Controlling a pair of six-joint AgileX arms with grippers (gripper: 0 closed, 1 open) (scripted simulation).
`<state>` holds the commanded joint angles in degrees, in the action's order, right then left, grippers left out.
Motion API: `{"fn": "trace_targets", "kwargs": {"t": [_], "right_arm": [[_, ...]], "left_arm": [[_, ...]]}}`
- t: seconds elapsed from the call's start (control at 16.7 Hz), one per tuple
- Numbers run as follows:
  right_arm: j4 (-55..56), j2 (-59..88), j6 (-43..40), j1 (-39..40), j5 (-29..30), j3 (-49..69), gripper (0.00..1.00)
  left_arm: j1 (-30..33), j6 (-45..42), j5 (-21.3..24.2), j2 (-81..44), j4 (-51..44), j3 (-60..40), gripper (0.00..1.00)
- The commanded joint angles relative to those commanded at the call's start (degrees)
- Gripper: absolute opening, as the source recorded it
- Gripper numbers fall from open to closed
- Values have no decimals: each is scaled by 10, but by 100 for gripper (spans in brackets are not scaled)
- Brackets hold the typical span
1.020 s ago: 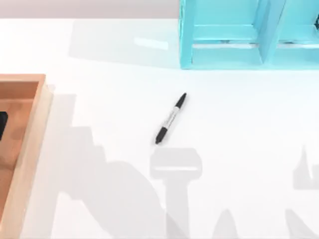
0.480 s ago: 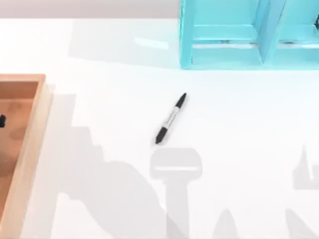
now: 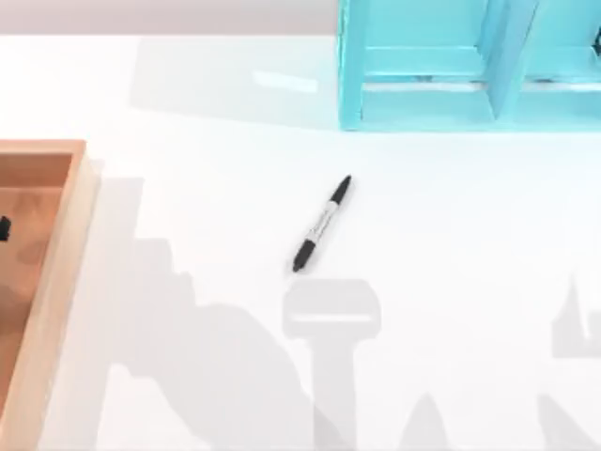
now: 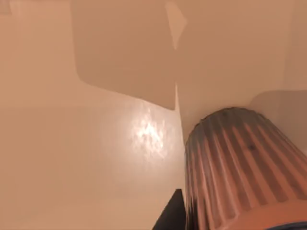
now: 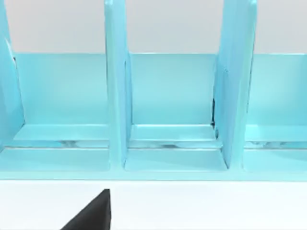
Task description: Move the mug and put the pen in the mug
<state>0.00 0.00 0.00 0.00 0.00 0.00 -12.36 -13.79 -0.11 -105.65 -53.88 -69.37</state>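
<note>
pen [image 3: 322, 224] label print, not legible

left arm: my gripper [image 3: 4, 228] shows as a small dark bit at the far-left edge of the top view, over the left side | left fingers: one dark fingertip [image 4: 171, 215] shows in the wrist view | right arm: a dark finger [image 5: 93, 213] shows in its wrist view
</note>
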Motion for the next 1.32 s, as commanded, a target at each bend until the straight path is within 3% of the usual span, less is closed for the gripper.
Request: {"fn": "trace_targets", "kwargs": {"t": [0.42, 0.72, 1.32], "right_arm": [[0, 0, 0, 0, 0, 0, 100], [0, 0, 0, 0, 0, 0, 100], [0, 0, 0, 0, 0, 0, 100]], "left_arm": [[2, 7, -1, 2, -2, -8, 0], [21, 94, -6, 1, -51, -112, 0], [258, 262, 0, 33, -328, -296, 0]]}}
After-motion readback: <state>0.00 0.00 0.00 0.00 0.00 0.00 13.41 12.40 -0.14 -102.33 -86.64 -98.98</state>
